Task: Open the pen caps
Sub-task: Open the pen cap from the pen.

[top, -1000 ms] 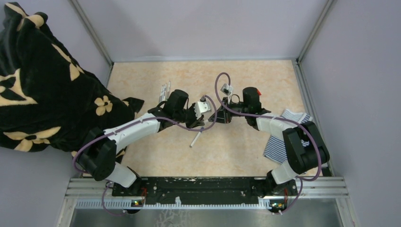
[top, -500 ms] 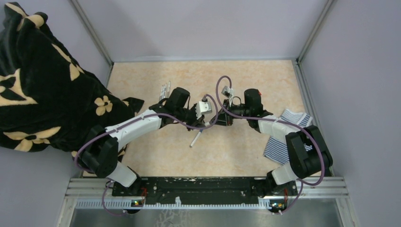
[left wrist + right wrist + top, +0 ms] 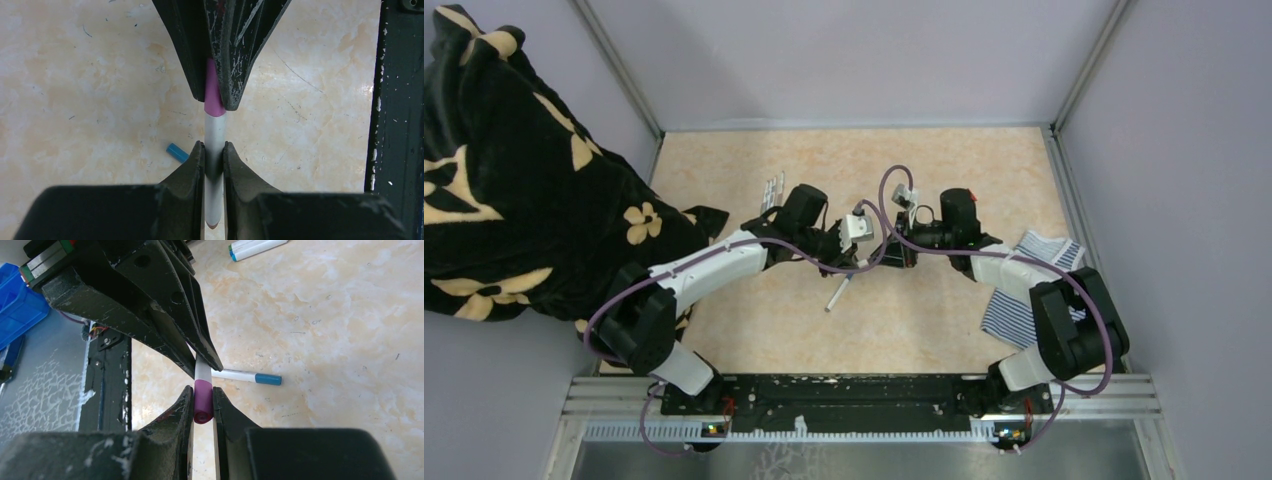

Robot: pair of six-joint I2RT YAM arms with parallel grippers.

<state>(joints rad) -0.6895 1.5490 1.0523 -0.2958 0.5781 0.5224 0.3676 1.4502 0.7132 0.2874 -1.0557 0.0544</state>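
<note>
Two arm bases bolted at the near table edge, both arms bent inward to meet over mid-table. Nearest on the marbled tabletop (image 3: 754, 330): blue-ended pen (image 3: 235, 375), white barrel, lying flat just under the meeting point, touched by neither pincer.

Above it, clear of the surface: held pen (image 3: 215, 131) spanning the two pincers. Left gripper (image 3: 214, 150) pressed tight onto the white barrel (image 3: 215, 137). Right gripper (image 3: 203, 392) pinching the purple-pink cap (image 3: 202, 404). Cap seated flush on the barrel end. Fingertips of the two pincers facing tip to tip, near but apart.

Right side: blue-and-white striped cloth (image 3: 1024, 285) beneath the right arm's elbow. Left side: black flowered fabric (image 3: 514, 190) bunched at the wall.

Farther back, left of centre: cluster of pens (image 3: 773, 188) lying side by side, coloured ends showing in the right wrist view.
</note>
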